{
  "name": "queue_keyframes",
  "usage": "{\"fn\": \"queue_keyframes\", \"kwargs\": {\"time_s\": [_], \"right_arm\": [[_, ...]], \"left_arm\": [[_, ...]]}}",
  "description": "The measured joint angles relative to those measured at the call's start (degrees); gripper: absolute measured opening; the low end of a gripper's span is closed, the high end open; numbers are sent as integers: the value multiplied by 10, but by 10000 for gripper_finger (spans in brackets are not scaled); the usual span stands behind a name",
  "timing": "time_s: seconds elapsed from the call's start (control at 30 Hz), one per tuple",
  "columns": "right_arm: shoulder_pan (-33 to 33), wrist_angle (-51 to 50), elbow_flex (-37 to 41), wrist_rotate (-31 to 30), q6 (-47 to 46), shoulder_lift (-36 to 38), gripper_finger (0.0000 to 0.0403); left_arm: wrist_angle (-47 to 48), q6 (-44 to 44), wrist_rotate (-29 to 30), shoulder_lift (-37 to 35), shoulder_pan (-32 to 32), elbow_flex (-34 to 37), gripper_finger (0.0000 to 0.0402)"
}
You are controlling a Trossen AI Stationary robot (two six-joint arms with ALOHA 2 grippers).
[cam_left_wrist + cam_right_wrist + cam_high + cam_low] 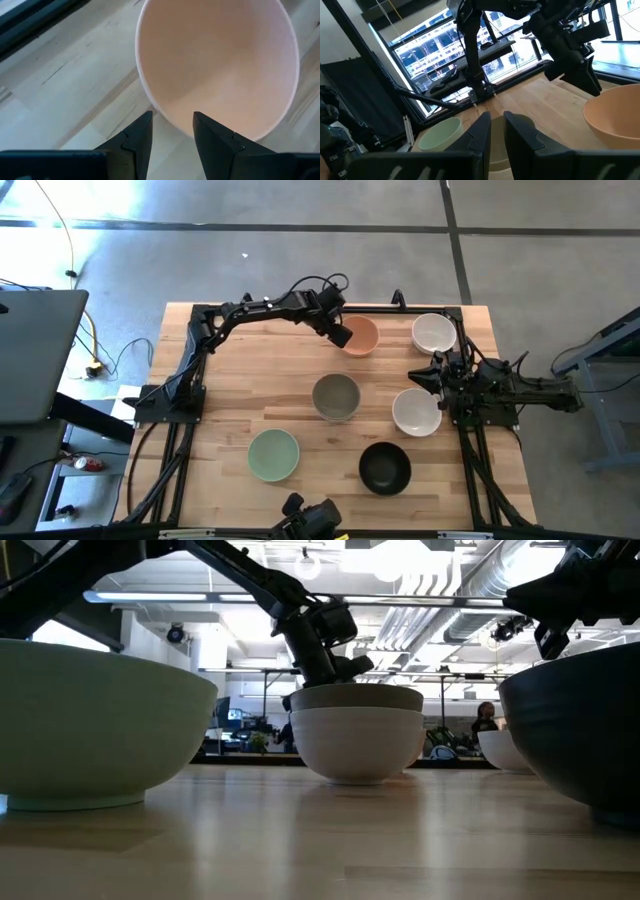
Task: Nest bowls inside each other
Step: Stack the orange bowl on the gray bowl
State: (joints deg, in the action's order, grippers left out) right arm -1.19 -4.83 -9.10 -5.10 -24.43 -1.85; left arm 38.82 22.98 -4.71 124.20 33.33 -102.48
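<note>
So you've got one nest already: the olive green bowl (336, 396) in the middle of the frame sits inside a white bowl (355, 745). From overhead you'd never know. Only the low view gives it away, with the olive rim poking out above the white wall.

Everything else is empty and on its own:
- the peach bowl (360, 335) is at the upper middle
- the second white bowl (433, 332) is at the upper right
- the third white bowl (416, 411) is right of centre
- the mint bowl (273, 455) is at the lower left
- the black bowl (385, 467) is at the lower middle

All of them stand upright with the mouth facing up. They're round, so there's no long axis to speak of.

Your left gripper (340, 330) is at the left edge of the peach bowl. Its wrist view shows what the overhead can't: the pincer is open, holding nothing, and the bowl's rim is right at the fingertips (142, 132).

Your right gripper (432, 375) hangs between the two white bowls on the right side. I honestly can't tell if that pincer is open or closed. Its wrist camera looks across the table and catches the mint and peach bowls with the left arm over the peach one
</note>
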Motion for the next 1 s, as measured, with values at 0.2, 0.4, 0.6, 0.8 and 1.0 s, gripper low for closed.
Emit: {"fn": "queue_keyframes", "kwargs": {"time_s": [0.2, 0.4, 0.6, 0.8, 1.0], "right_arm": [[0, 0, 0, 0, -2, 0, 44], [0, 0, 0, 0, -1, 0, 44], [0, 0, 0, 0, -1, 0, 44], [0, 0, 0, -1, -2, 0, 44], [0, 0, 0, -2, -2, 0, 44]], "left_arm": [[-1, 0, 1, 0, 0, 0, 131], [-5, 5, 2, 3, -1, -1, 131], [-6, 20, -24, 24, -8, 0, 131], [-13, 25, -36, 38, -17, 0, 119], [-30, 18, -35, 37, -15, 0, 29]]}}
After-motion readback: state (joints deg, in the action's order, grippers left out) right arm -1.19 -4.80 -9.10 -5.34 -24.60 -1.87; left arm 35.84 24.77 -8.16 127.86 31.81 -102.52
